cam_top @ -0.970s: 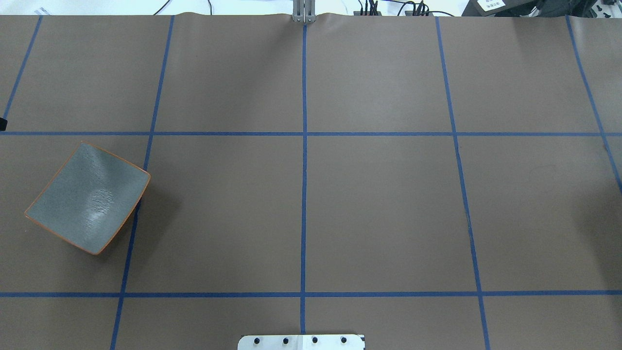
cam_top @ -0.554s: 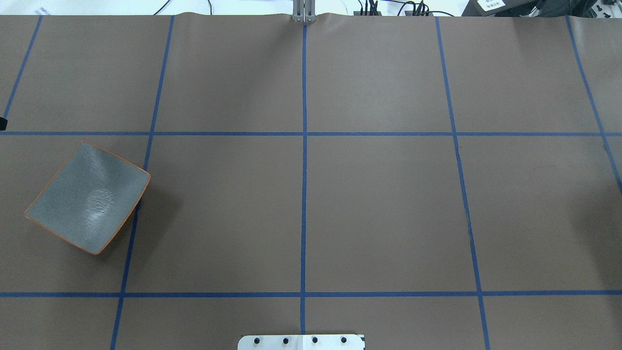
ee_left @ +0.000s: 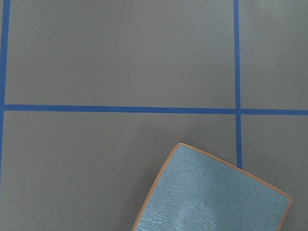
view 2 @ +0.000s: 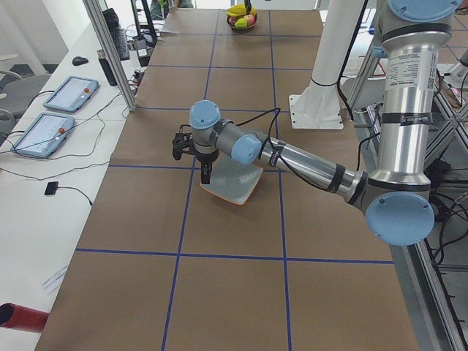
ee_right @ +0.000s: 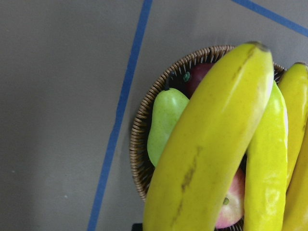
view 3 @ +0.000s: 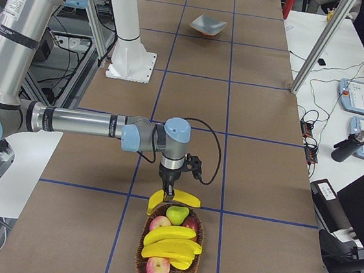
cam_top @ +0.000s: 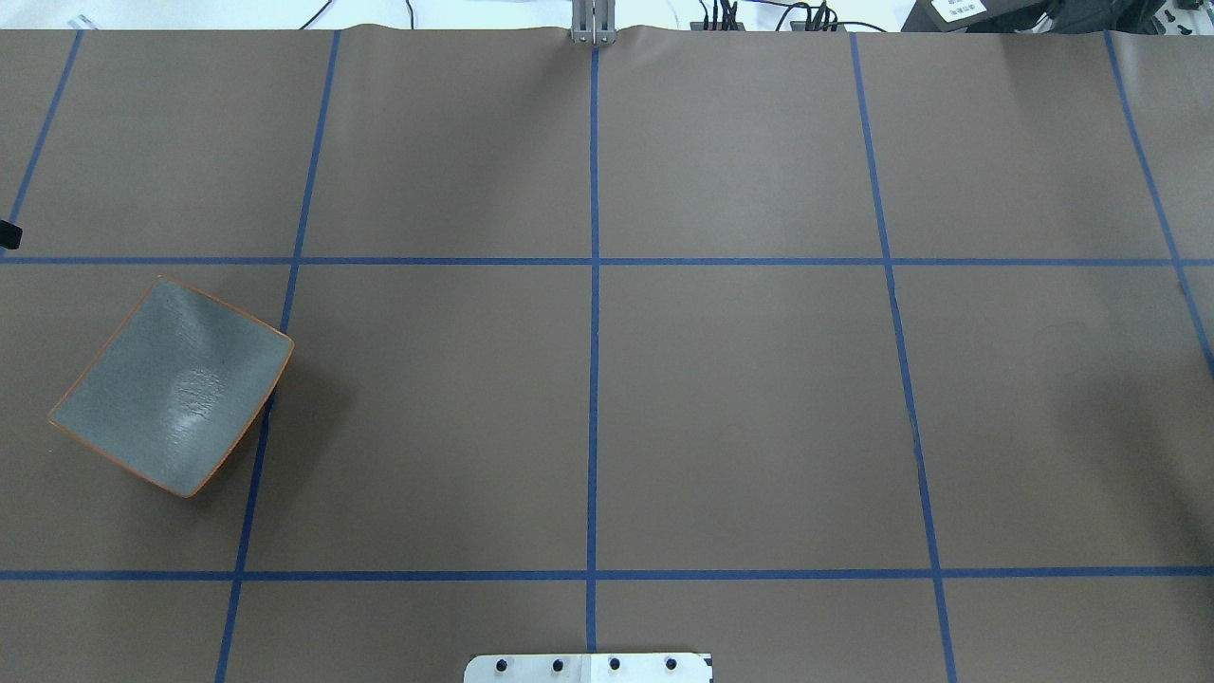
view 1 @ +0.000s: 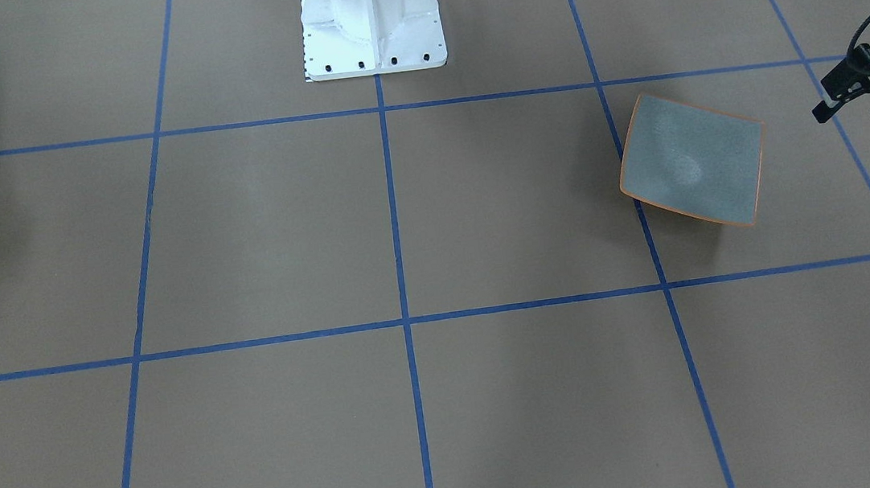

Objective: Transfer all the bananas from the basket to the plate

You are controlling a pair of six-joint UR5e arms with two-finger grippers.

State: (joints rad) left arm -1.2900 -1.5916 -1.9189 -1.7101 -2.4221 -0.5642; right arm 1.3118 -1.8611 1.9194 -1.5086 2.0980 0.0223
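The wicker basket point(view 3: 139, 249) sits at the right end of the table point(cam_top: 740, 408). The plate point(cam_top: 171, 389) sits far away at the left end, so each fruit has a long trip to make.

The right gripper point(view 3: 168, 190) hangs over the basket's edge, and one banana point(view 3: 174, 199) is right under it. In the right wrist view this banana point(ee_right: 211, 144) fills most of the picture, high above the pear point(ee_right: 163, 120). It looks picked up, and the fingers are closed on it. The other bananas point(view 3: 171, 236) lie in the basket with the apples point(view 3: 157, 267).

The left gripper point(view 1: 851, 113) waits just beside the plate. Its two fingers look spread apart, with nothing between them. It is probably parked there to take the fruit from the other arm, because the plate is too far for the right arm alone.

The plate has nothing on it — no banana has arrived yet.
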